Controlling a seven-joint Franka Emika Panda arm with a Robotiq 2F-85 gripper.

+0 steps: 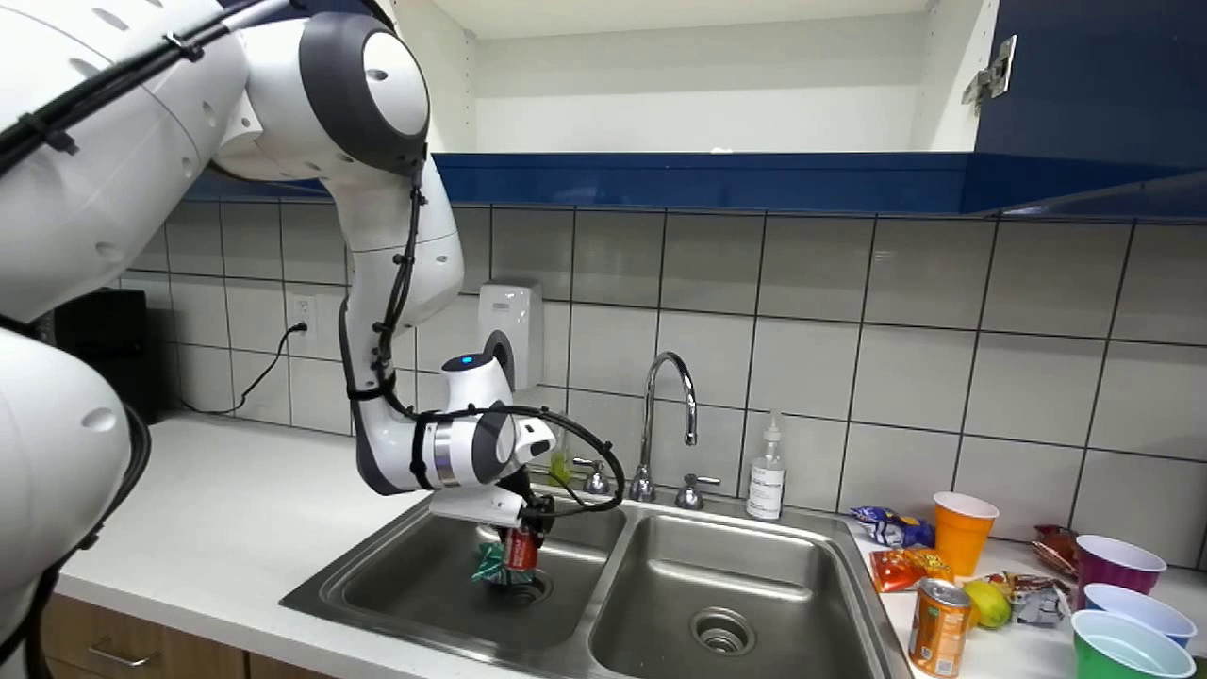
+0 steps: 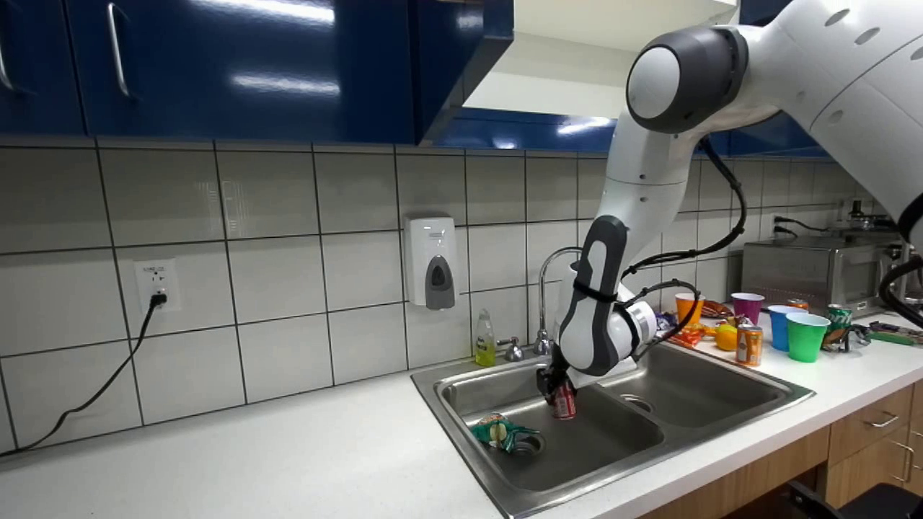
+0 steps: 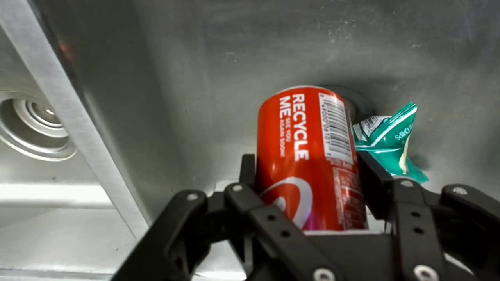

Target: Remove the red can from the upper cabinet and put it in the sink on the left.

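The end effector (image 3: 308, 171) is gripping a red soda can (image 3: 304, 128). Its two fingers (image 3: 247, 171) are standing apart by the can's width, one pressing against each side. The can is being held over the left basin (image 1: 424, 585) of the steel sink (image 1: 603, 589); whether its lower end is touching the basin floor cannot be told. A green chip bag (image 2: 497, 432) is lying in the same basin, next to the drain (image 2: 533, 445). In both exterior views, an orange soda can (image 1: 940, 630) is standing on the counter (image 1: 236, 509), beside the sink.
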